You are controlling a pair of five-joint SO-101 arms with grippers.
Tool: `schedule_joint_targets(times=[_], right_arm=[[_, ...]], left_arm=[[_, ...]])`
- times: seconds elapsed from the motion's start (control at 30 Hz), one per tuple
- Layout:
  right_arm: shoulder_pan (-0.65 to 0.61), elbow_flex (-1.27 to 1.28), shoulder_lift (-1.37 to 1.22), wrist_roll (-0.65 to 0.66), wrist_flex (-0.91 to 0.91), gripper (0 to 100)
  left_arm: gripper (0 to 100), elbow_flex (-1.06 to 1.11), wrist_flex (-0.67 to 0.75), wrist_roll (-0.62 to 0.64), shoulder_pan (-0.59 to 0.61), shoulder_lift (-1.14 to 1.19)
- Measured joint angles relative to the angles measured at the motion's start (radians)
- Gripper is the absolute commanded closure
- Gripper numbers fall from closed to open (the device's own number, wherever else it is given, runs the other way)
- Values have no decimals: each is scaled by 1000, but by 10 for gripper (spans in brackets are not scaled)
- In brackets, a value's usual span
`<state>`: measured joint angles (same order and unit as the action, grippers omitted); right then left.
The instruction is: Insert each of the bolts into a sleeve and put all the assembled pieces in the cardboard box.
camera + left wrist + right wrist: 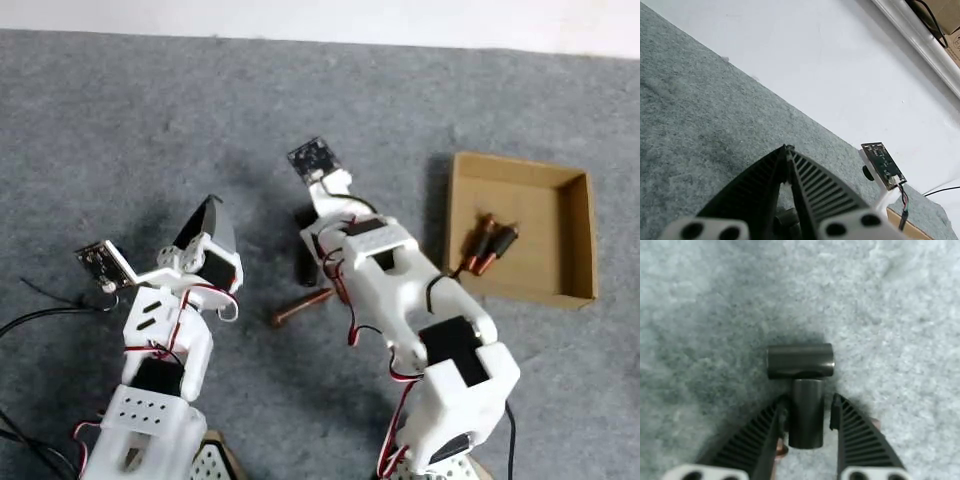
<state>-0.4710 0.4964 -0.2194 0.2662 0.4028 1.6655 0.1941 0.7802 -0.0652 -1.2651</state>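
Observation:
Two black sleeves lie on the grey carpet, touching in a T shape. One sleeve (800,360) lies crosswise; the other sleeve (806,415) points at its middle and sits between the fingers of my right gripper (808,405). That gripper is open, with a narrow gap on each side of the sleeve. In the high view the right gripper (311,250) points down at the sleeves (306,268). A copper bolt (301,307) lies just beside it. My left gripper (210,207) is shut and empty, raised off the carpet to the left, and its tip (786,150) points across the carpet.
The cardboard box (560,190) stands at the right with assembled pieces (487,246) inside. A corner of the box (912,229) is in the left wrist view, beside the right arm's camera board (883,162). Cables (40,315) trail at the left edge.

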Motion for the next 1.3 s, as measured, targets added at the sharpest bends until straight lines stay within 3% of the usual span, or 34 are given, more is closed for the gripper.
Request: schedule_joint_targets(times=[0.1, 0.63, 0.73, 1.03, 1.2, 1.3], right_arm=[[0, 0, 0, 0, 3, 996], [52, 17, 51, 0, 15, 994], [72, 129, 155, 0, -26, 994], [77, 614, 540, 2, -427, 994], [78, 727, 660, 2, -434, 994], [78, 724, 686, 2, -333, 994]], left_arm=[[993, 0, 0, 0, 0, 0], [993, 0, 0, 0, 8, 0], [993, 0, 0, 0, 8, 0], [993, 0, 0, 0, 8, 0], [993, 0, 0, 0, 8, 0], [993, 0, 0, 0, 8, 0]])
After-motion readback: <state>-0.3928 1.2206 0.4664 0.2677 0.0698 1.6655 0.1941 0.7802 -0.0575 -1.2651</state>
